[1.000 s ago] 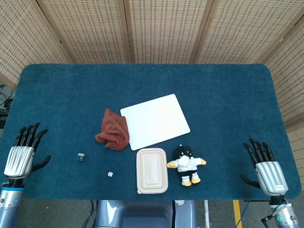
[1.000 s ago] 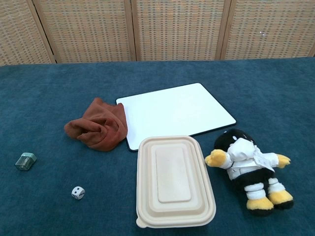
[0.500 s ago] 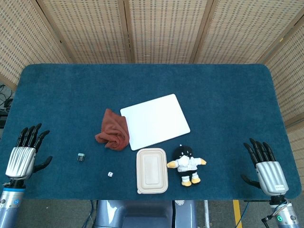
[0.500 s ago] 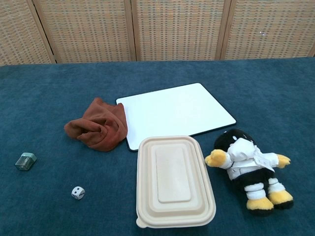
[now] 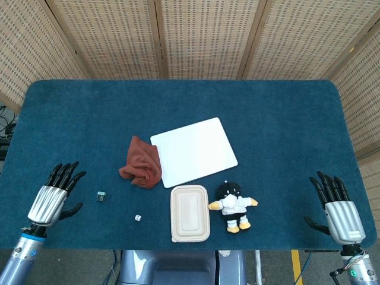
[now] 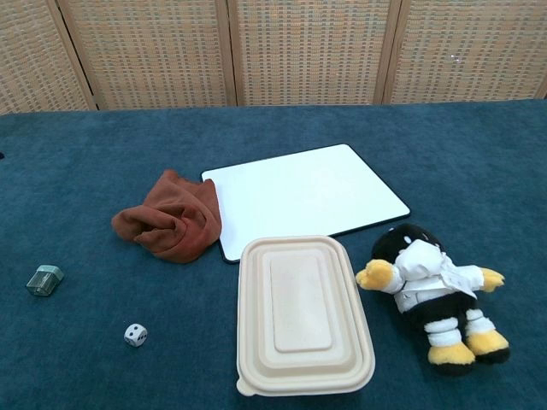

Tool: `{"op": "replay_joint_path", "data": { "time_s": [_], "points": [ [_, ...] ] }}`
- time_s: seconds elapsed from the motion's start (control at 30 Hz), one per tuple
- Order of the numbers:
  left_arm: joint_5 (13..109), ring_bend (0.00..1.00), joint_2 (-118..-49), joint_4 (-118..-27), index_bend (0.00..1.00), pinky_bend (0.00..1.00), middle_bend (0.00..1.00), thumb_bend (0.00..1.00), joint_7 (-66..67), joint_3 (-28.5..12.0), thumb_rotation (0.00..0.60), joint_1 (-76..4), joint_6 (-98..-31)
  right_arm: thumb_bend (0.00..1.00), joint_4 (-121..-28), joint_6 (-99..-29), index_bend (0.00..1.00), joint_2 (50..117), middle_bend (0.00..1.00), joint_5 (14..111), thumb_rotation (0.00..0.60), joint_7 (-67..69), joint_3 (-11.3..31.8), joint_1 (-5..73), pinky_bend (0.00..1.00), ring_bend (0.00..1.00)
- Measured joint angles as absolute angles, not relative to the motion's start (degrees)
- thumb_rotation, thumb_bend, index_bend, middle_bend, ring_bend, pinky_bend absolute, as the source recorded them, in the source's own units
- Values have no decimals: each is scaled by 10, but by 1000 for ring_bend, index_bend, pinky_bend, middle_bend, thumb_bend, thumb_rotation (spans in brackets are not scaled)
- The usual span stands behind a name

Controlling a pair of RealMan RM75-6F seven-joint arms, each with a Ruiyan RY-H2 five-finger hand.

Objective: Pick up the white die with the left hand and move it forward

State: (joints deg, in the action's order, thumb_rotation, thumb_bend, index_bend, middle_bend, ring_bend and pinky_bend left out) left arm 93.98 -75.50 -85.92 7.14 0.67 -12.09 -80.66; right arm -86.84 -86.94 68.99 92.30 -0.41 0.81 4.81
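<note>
The small white die [image 5: 137, 218] [image 6: 135, 335] lies on the blue table near the front edge, left of the beige lidded box. My left hand [image 5: 52, 199] hovers at the table's front left, fingers spread and holding nothing, well to the left of the die. Over at the front right corner my right hand [image 5: 338, 211] is held out flat and empty. Neither hand shows in the chest view.
A small green-grey sharpener [image 5: 101, 196] [image 6: 44, 279] lies between my left hand and the die. A rust-red cloth [image 5: 142, 162], a white board [image 5: 193, 151], the beige lidded box [image 5: 189, 213] and a plush penguin [image 5: 233, 205] occupy the middle.
My left hand has moved right and slightly toward the table's middle, closer to the sharpener. The right hand shifted a little to the right. The die has not moved.
</note>
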Motion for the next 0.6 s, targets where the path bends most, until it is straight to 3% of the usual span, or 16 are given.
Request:
{"op": "replay_joint_path", "data": {
  "time_s": [0.4,0.6],
  "points": [
    [952,0,-771,-884,341,0,0,253,93,23,600,-152,-751,208,-867,-871,0,688,0,921,600,1,11,48,0,0],
    [943,0,-776,-903,351,0,0,255,112,23,600,-165,-724,208,-868,-874,0,686,0,921,600,5,12,47,0,0]
  ]
}}
